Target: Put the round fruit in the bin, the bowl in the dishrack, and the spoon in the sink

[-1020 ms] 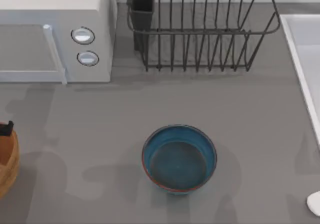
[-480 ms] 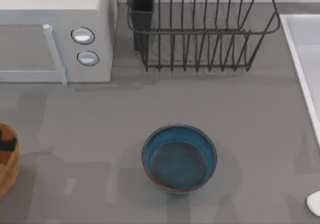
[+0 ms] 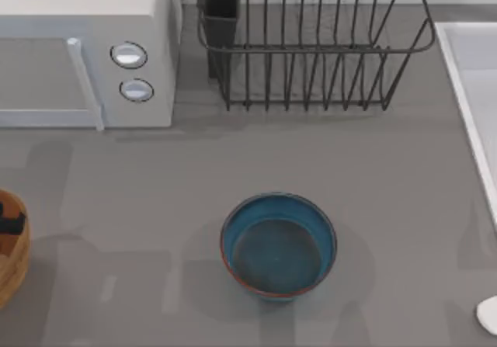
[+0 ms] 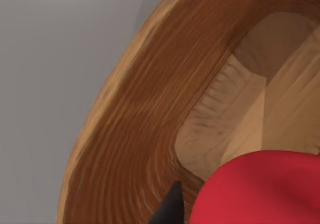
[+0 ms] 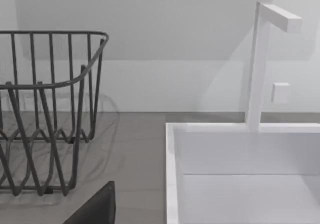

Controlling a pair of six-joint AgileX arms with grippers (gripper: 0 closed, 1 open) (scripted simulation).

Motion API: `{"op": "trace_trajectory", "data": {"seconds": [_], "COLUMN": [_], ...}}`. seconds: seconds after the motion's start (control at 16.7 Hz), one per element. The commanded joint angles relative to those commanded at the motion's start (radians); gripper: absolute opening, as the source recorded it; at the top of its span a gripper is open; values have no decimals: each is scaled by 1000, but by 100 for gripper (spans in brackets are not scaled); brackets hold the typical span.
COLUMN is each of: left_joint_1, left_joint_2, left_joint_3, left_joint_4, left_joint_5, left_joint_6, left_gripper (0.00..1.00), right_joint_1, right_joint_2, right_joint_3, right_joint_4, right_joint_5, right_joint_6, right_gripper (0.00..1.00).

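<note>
At the table's left edge my left gripper (image 3: pixel 9 224) hangs over the orange-brown wooden bin (image 3: pixel 11 273). In the left wrist view the bright-red round fruit (image 4: pixel 255 189) sits against a black fingertip (image 4: pixel 172 209), held just above the bin's curved rim (image 4: pixel 125 124) and hollow. The blue bowl (image 3: pixel 278 244) stands upright in the middle of the table. A white spoon end (image 3: pixel 488 314) shows at the front right. The black wire dishrack (image 3: pixel 311 44) stands at the back, and the pale sink (image 3: pixel 475 75) lies at the right. A dark finger (image 5: pixel 95 206) of my right gripper shows in the right wrist view.
A white microwave (image 3: pixel 85 52) with two round knobs stands at the back left. A black utensil cup (image 3: pixel 222 5) hangs at the dishrack's left corner. A white tap (image 5: pixel 260 63) rises behind the sink (image 5: pixel 240 174), beside the dishrack (image 5: pixel 45 108).
My left gripper has moved from the bin's far rim to over its inside, and has stayed nearly still in the last half second. Bowl and spoon have not moved.
</note>
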Motion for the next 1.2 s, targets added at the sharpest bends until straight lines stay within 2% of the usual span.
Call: {"op": "trace_trajectory", "data": {"seconds": [0.3,0.36,0.9,1.2], "left_joint_1": [0,0,-1,-1], "left_joint_2": [0,0,-2,-140], "left_joint_3": [0,0,-1,-126], "left_joint_4": [0,0,1,135], "left_joint_5": [0,0,0,35], "left_joint_6": [0,0,0,-6], "left_gripper": [98,100,100,100], "right_joint_1": [0,0,0,0], "right_joint_2": [0,0,0,0], "right_joint_3": [0,0,0,0], "right_joint_4": [0,0,0,0], "right_joint_5": [0,0,0,0], "right_joint_6": [0,0,0,0], "right_gripper": [100,100,100,100]}}
